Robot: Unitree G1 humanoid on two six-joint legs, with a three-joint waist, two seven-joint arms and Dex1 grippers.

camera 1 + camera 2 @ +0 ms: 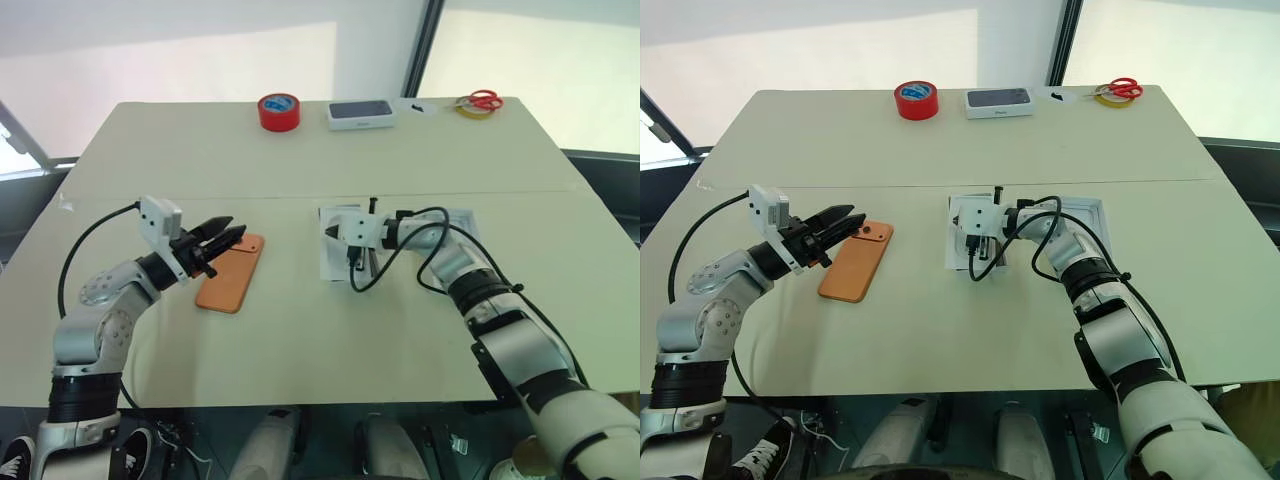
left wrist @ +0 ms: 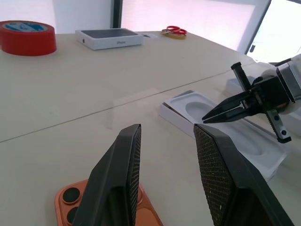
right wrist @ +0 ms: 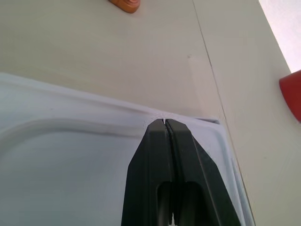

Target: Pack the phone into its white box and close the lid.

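Hovering closest in, left gripper [image 1: 234, 227], two black fingers standing partly apart with nothing between them, pointing roughly level over the lens end of the slim orange smartphone with rounded corners [image 1: 232, 275]. Lying flat and lens-side up on the cream table top [image 1: 300, 340], at about 9 o'clock from the packaging, well apart from it, not yet packed.

Moving over to 3 o'clock: right gripper [image 1: 326, 232] pinched fully closed, holding nothing, tip poised at the corner edge of the flat white moulded insert with an oval recess [image 2: 244, 141]. Sitting just beyond it under the arm, what looks like the shallow white cardboard box [image 1: 1092, 212]; not telling from here which piece is the lid.

Waiting at the far edge: red tape roll [image 1: 279, 110] at 11 o'clock, closed white box with a dark top [image 1: 361, 113] at 12, red-handled scissors [image 1: 480, 101] at 1.

Watching for trouble now:
- Prodding with closed fingers, likely sliding the light insert or the tray across the smooth top instead of lifting it.
- Leaving the insert in place, probably blocking the phone from seating flat and the lid from closing.
- Pinching a thin phone lying flat, risking fingertips skidding off the rounded edge and pushing it away, or scraping the raised lenses.
- Reaching inward with both arms at once, risking a clash of fingers or a snag on the loose black cable looping by the right wrist.
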